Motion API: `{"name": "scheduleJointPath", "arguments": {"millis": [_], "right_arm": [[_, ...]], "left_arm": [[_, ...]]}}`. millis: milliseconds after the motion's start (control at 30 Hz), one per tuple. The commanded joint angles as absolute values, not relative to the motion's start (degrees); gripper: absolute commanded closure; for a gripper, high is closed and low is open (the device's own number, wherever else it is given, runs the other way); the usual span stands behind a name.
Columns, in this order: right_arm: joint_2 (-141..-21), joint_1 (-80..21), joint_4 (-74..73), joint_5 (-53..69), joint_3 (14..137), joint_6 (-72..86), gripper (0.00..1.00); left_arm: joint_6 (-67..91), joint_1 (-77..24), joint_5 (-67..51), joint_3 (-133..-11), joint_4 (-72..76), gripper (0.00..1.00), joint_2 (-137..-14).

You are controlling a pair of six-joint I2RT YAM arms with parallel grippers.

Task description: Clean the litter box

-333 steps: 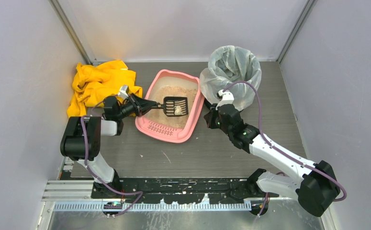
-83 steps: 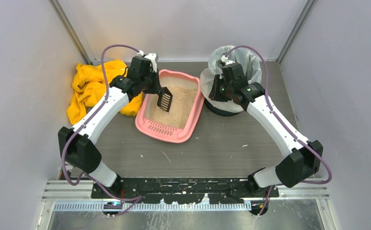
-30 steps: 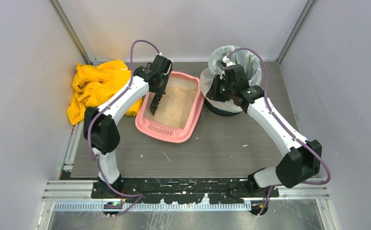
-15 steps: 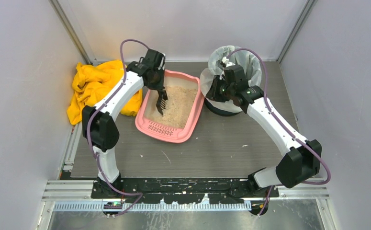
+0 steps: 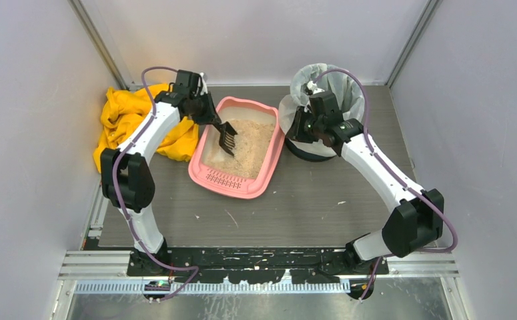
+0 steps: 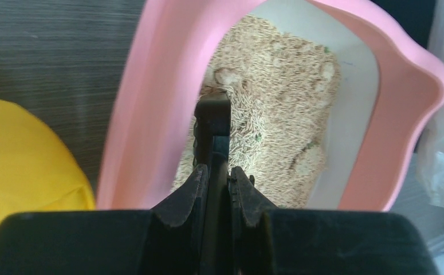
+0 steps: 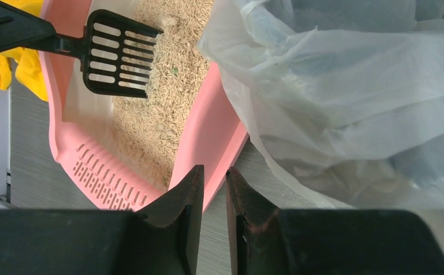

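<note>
The pink litter box (image 5: 232, 189) lies mid-table with beige litter (image 5: 247, 143) in it. My left gripper (image 5: 209, 118) is over its far left rim, shut on the handle of a black slotted scoop (image 5: 227, 138). The scoop head rests in the litter by the left wall. In the left wrist view my fingers (image 6: 219, 172) clamp the scoop (image 6: 212, 120) over the box (image 6: 145, 114). Pale clumps (image 6: 228, 76) show in the litter. My right gripper (image 5: 297, 128) hangs between box and bin with its jaws nearly together and nothing between them (image 7: 213, 177). The right wrist view shows the scoop (image 7: 119, 54) and the box rim (image 7: 208, 137).
A round bin with a clear plastic liner (image 5: 325, 90) stands right of the box, and the liner fills the right side of the right wrist view (image 7: 345, 103). A crumpled yellow cloth (image 5: 132, 120) lies left of the box. Grey walls close in the back and sides.
My left arm has moved back, bringing the scoop toward the box's left wall and turning its head flatter. The right arm has moved up and back.
</note>
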State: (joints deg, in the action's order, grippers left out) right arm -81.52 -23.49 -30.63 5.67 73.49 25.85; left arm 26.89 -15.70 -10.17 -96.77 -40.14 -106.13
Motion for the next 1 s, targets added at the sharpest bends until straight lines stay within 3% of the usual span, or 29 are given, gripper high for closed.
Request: {"name": "scheduleJointPath", "arguments": {"millis": [0, 667, 967], "right_arm": [[-82.44, -23.29, -28.40, 5.85, 75.25, 25.67, 0.74], [-84.79, -23.29, -27.45, 5.45, 75.65, 26.53, 0.74], [-86.01, -23.28, -27.47, 5.72, 77.02, 26.74, 0.74]], "left_arm": [[33.44, -15.45, -20.97, -94.12, -29.34, 1.00, -102.86], [27.85, -11.87, -23.70, -91.06, -30.07, 1.00, -104.85], [26.57, -11.94, -23.11, -97.34, -32.37, 1.00, -104.68]]}}
